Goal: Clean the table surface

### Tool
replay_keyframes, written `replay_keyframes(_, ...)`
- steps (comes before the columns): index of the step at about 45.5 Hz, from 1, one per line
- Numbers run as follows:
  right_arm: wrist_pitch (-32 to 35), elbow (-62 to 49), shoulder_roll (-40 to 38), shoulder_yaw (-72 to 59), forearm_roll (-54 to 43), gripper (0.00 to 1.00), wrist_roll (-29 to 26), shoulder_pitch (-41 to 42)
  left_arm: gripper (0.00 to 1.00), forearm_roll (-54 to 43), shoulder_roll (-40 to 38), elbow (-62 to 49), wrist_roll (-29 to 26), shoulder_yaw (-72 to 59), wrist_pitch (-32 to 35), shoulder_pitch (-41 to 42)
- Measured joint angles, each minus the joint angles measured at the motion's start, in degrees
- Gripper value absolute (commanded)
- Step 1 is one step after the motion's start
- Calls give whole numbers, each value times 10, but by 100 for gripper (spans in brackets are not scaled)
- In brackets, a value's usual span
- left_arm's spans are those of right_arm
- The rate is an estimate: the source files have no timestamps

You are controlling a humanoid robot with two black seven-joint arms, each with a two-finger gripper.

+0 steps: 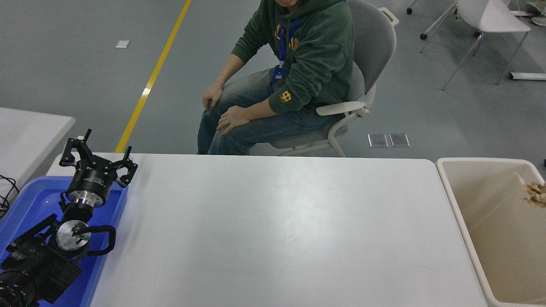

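The table surface [273,230] is filling the middle of the head view, white and matte, far edge running just below the seated person, w/ nothing lying on the part showing. Judging from that, the clearing looks about done.

To its right, a beige bin [452,200] is sitting just beside the table's right edge, rim at about tabletop level, prob. so waste can go straight over the side. A crumpled brown paper wad [536,194] is showing at the frame's right edge over the bin's inside; can't tell if it's falling, held or resting on sth, since whatever might be holding it is cut off.

Right gripper isn't showing in view.

Left gripper [97,160] is hanging parked at lower left over a blue tray [25,204], fingers spread apart, gripping nothing, away from the work area. The tray is sitting at the table's left end, partly under the arm. A smaller white table [30,132] is showing a corner beyond that.

Far side: a person [298,72] in a green hoodie is sitting on a grey chair [371,47], hands on knees, apart from the table.
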Motion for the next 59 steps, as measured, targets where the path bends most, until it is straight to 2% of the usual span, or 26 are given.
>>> replay_keyframes(21,-17,-198,143,-41,1,0,1,7,100,0,0,0,0,0,0,0)
replay_keyframes(38,-92,-235,197,-45,34,0,-7,20,100,0,0,0,0,0,0,0)
replay_keyframes(48,-111,-239,216,-51,48,0,-9,39,100,0,0,0,0,0,0,0)
replay_keyframes(49,-112,-240,218,-52,48,9,-9,40,100,0,0,0,0,0,0,0)
replay_keyframes(50,-113,-240,220,-53,49,36,-9,42,100,0,0,0,0,0,0,0)
replay_keyframes(52,-115,-241,226,-56,50,99,-9,45,100,0,0,0,0,0,0,0)
replay_keyframes(59,-124,-242,240,-65,53,100,-12,57,100,0,0,0,0,0,0,0)
